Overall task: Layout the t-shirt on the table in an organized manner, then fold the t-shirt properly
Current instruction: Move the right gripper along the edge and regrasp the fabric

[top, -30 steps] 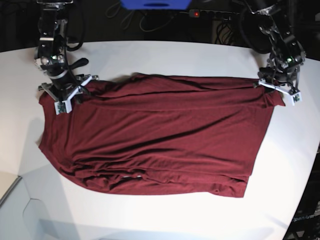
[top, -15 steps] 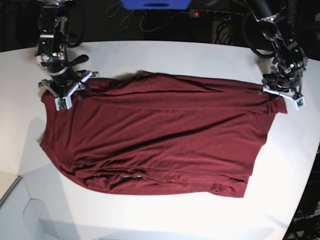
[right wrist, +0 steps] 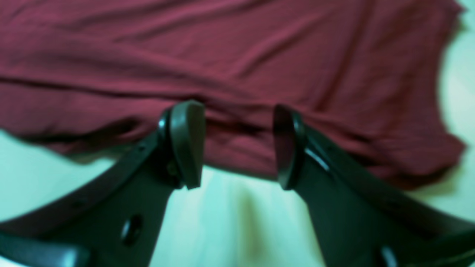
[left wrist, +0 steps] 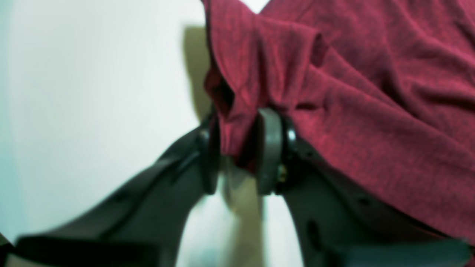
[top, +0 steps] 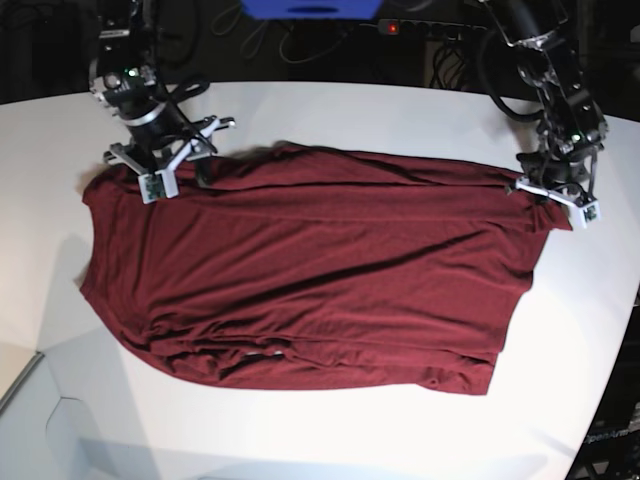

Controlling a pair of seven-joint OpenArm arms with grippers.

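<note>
One dark maroon knit t-shirt (top: 300, 270), spread flat across one white curved-edge desk (top: 400, 110). Two grippers: left gripper (left wrist: 237, 152), jaws pinching a bunched shirt edge; right gripper (right wrist: 237, 144), jaws wide, empty, above the shirt's edge.

base overhead, wrist views close on t-shirt (top: 310, 270)

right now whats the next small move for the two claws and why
Probably bring the right claw down and close it on the t-shirt edge lying between its open jaws. The left claw already pinches a bunched fold at the opposite corner, so a matching grip would let both arms pull the wrinkled cloth flat on the table.
</note>
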